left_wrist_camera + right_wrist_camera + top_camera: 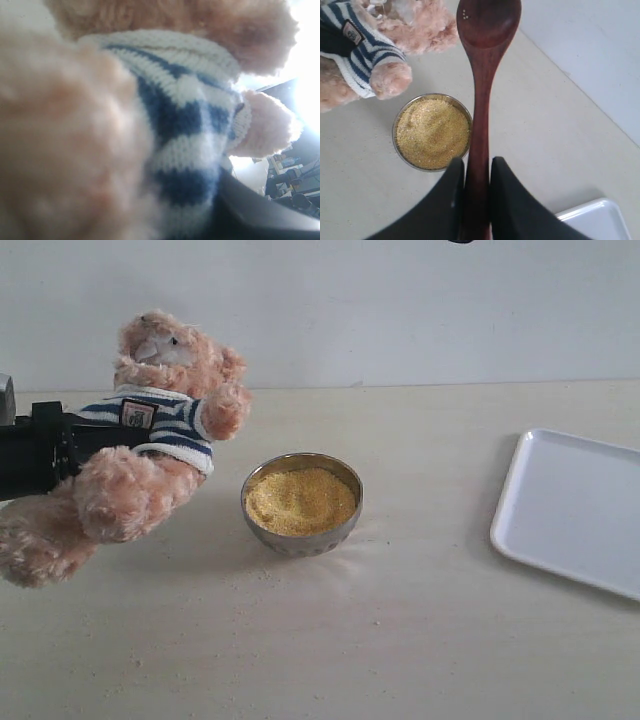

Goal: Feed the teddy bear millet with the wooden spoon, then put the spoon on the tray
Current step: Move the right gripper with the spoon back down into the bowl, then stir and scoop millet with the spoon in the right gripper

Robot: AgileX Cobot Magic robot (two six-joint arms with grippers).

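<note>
The teddy bear (pixel 160 370) leans tilted at the left of the table, and my left gripper (pixel 75 440) is shut on its striped torso. In the left wrist view the bear (pixel 185 115) fills most of the frame, with one dark finger (pixel 260 210) beside it. The millet (pixel 300 500) fills a small metal bowl (pixel 345 525) just right of the bear. My right gripper (pixel 477 167) is shut on the handle of the wooden spoon (pixel 482 75). The spoon's bowl points toward the bear (pixel 395 30) and holds only a couple of grains. The white tray (pixel 575 505) lies at the right.
The pale table runs back to a white wall. The right arm does not show in the exterior view. A corner of the tray (pixel 600 220) shows in the right wrist view, on the far side of the gripper from the millet (pixel 432 132).
</note>
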